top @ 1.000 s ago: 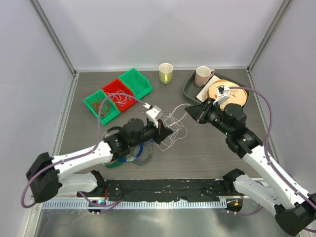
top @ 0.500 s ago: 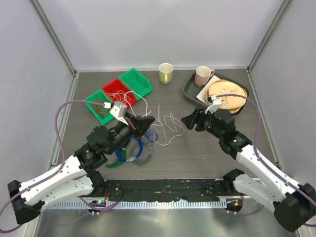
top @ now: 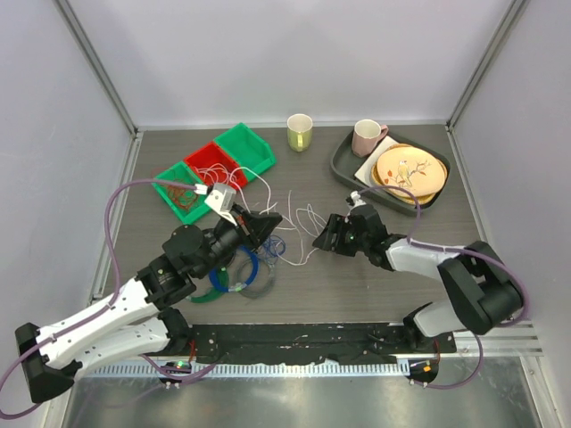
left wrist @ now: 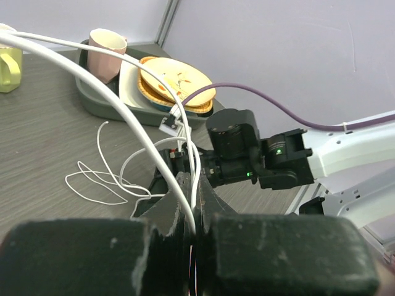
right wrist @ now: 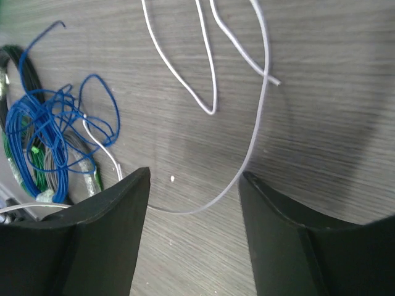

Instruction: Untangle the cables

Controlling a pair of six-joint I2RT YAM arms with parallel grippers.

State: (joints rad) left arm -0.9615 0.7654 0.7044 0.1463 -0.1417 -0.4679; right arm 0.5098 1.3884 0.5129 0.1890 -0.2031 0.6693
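A thin white cable (top: 303, 223) lies in loose loops on the table's middle. It runs up into my left gripper (top: 265, 223), which is shut on it; the left wrist view shows the strand (left wrist: 157, 157) pinched between the jaws (left wrist: 193, 183). A tangle of blue, green and grey cables (top: 239, 272) sits under the left arm and shows in the right wrist view (right wrist: 49, 129). My right gripper (top: 326, 237) is open and low over the table, right of the loops. In its wrist view a curve of the white cable (right wrist: 250, 154) lies on the table just ahead of the open fingers (right wrist: 194, 179), held by neither.
Red and green bins (top: 214, 169) with small cables stand at the back left. A yellow-green mug (top: 300, 132) stands at the back centre. A dark tray (top: 342, 165) with a pink mug (top: 366, 136) and plates (top: 409, 171) is at the back right.
My left gripper pulled back to the left with the white cable, then stayed. My right gripper moved left and down from near the tray to just above the table by the loops.
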